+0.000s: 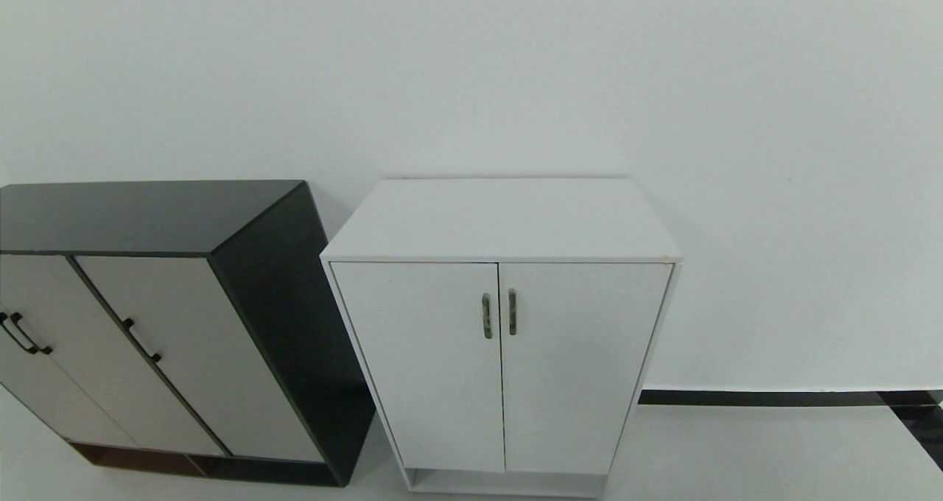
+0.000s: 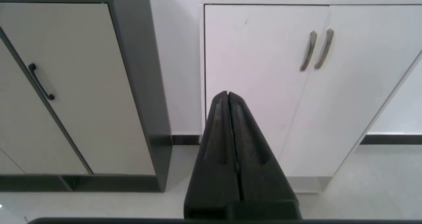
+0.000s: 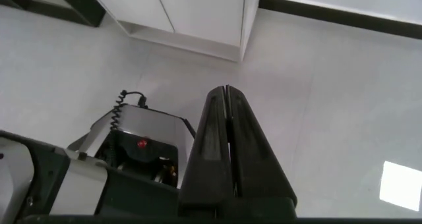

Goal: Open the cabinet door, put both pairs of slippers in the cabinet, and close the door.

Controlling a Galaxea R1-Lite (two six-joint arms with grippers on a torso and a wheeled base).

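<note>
A white two-door cabinet (image 1: 501, 339) stands against the wall, both doors closed, with two grey vertical handles (image 1: 499, 314) meeting at the middle seam. In the left wrist view my left gripper (image 2: 228, 95) is shut and empty, held some way in front of the white cabinet (image 2: 290, 85) and short of its handles (image 2: 317, 49). My right gripper (image 3: 227, 90) is shut and empty too, hanging over the bare floor, with the white cabinet's bottom corner (image 3: 217, 20) beyond it.
A black cabinet (image 1: 162, 317) with beige doors and black handles (image 1: 140, 339) stands close to the left of the white one. Light grey floor (image 1: 773, 457) lies open to the right. A dark baseboard (image 1: 766, 397) runs along the wall.
</note>
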